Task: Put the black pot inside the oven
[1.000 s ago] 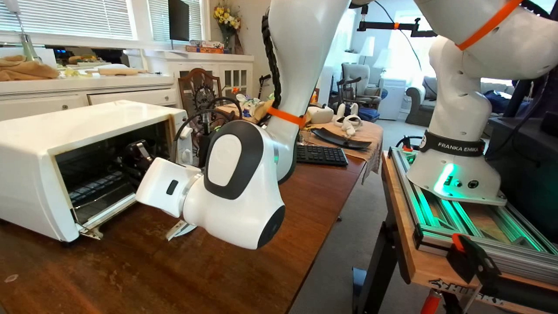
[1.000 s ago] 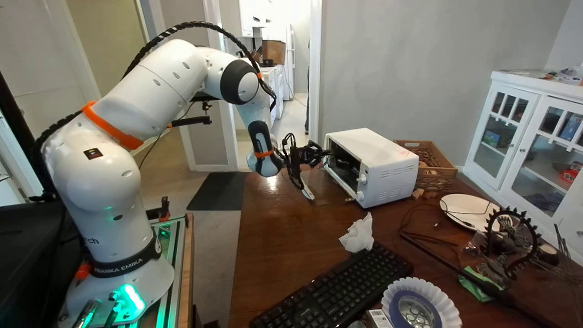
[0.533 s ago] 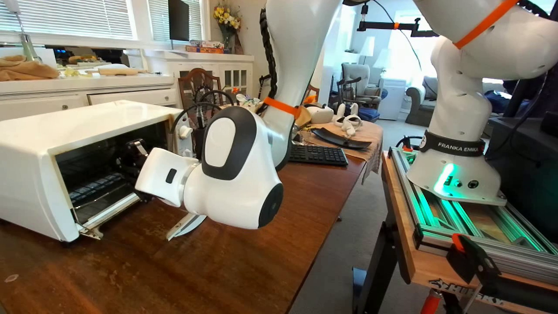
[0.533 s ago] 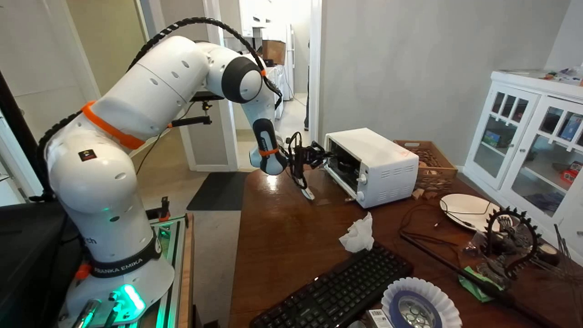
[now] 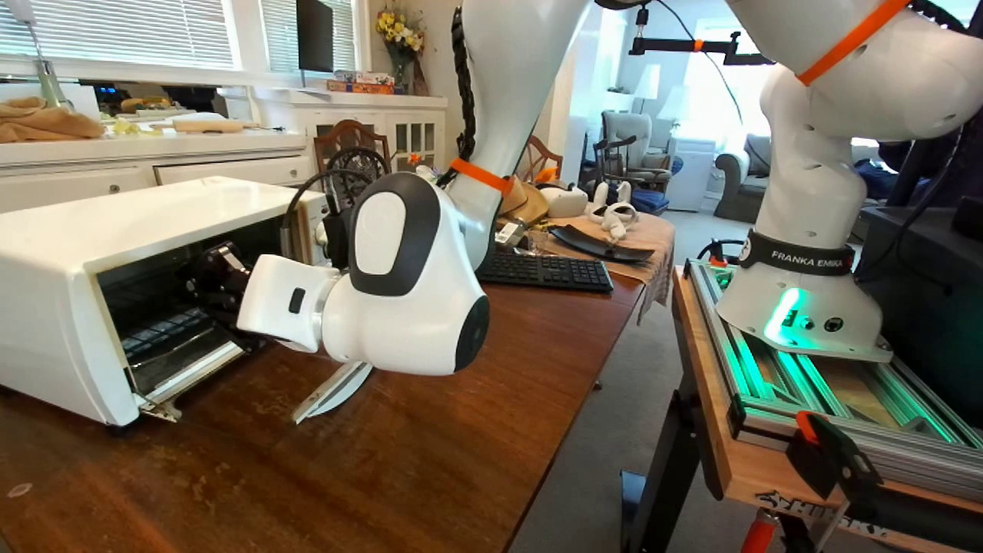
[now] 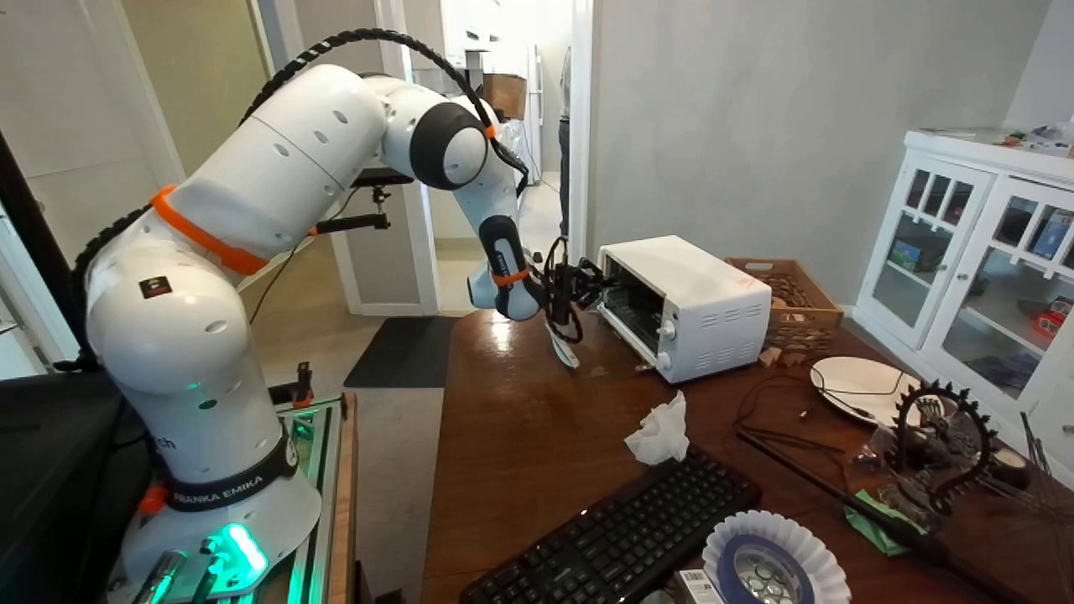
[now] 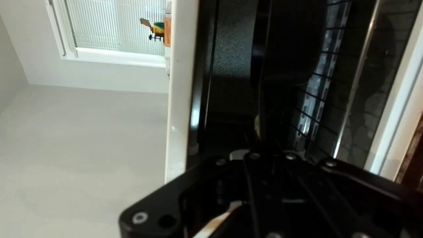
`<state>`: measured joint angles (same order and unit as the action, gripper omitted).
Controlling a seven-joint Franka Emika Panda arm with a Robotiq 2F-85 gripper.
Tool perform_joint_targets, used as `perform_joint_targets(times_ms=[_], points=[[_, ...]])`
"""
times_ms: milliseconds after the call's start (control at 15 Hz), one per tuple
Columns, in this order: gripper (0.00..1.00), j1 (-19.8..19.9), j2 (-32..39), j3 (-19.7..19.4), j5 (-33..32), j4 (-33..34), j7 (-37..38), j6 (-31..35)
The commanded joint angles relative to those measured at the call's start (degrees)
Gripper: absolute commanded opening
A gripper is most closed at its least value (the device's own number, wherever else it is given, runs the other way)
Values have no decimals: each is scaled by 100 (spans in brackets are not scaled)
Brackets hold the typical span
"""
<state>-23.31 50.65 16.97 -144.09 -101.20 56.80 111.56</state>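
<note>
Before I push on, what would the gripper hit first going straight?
Likely an inner wall of the oven, probably the back one, with the black pot in its jaws touching first. Depth is unclear.

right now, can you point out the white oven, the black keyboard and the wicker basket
White oven [image 6: 686,273]: in an exterior view, on its top panel.
Black keyboard [image 6: 617,530]: in an exterior view, on its keys.
Wicker basket [image 6: 803,330]: in an exterior view, on its outer wall.
</note>
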Motion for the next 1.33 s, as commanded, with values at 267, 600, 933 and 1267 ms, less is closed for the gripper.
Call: perform_joint_targets(times_ms=[267, 600, 933, 1267], points=[[7, -710, -130, -884, 15, 268, 26, 862], [2, -798, -135, -1020, 16, 304, 26, 964], [2, -868, -144, -1205, 17, 292, 215, 1057], [2, -917, -99, -1341, 17, 372, 387, 1239]])
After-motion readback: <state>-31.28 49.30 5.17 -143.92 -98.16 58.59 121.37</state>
